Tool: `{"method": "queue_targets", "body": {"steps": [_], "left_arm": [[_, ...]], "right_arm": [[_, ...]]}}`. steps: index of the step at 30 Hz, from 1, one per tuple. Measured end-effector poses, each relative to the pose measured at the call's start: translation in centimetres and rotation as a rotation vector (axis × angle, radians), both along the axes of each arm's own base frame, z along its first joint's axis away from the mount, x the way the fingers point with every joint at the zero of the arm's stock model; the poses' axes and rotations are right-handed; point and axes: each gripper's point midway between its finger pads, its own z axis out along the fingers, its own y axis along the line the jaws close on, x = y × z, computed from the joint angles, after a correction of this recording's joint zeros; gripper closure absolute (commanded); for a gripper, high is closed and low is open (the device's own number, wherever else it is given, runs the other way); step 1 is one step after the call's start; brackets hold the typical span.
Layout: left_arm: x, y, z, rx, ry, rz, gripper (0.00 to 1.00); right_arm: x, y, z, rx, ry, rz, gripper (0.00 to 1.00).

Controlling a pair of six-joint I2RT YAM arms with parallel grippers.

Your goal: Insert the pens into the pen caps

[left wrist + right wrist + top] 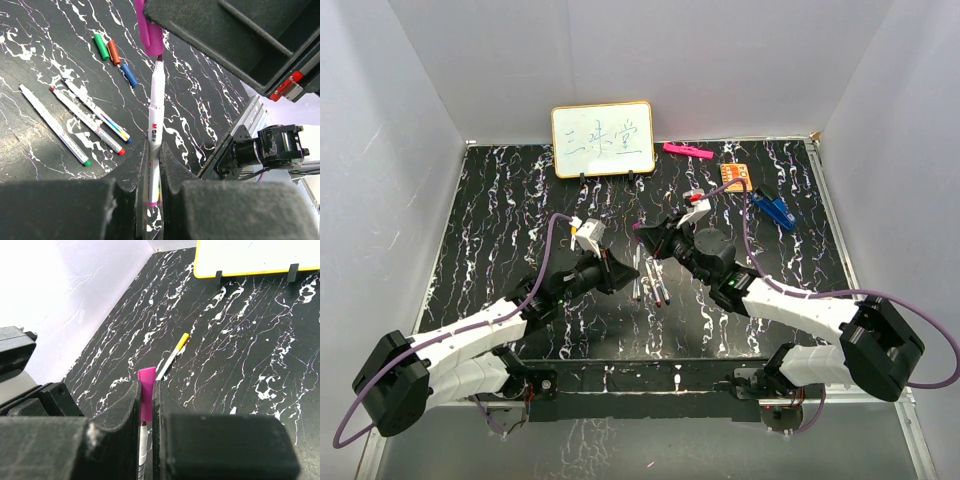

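My left gripper is shut on a white pen with a purple end band, and the pen points away from it. The pen's dark tip sits right at the mouth of a purple pen cap. My right gripper is shut on that cap, with the pen just beneath it. Both grippers meet above the table's middle, left and right. Three more pens lie on the table: green-tipped, red-tipped and blue-tipped. Green, red and blue caps lie beyond them.
A pen with a yellow cap on it lies further back. A yellow-framed whiteboard stands at the far edge. To its right are a pink bar, an orange item and a blue clip. White walls close in the table.
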Motion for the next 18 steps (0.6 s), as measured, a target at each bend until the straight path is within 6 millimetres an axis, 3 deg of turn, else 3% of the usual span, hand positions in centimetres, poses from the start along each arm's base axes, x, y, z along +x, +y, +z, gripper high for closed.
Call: {"method": "queue_targets", "body": {"steps": [18], "left_arm": [[0.42, 0.49, 0.47, -0.01, -0.018, 0.04, 1.0]], "right_arm": [[-0.28, 0.45, 0.27, 0.012, -0.01, 0.013, 1.0]]}}
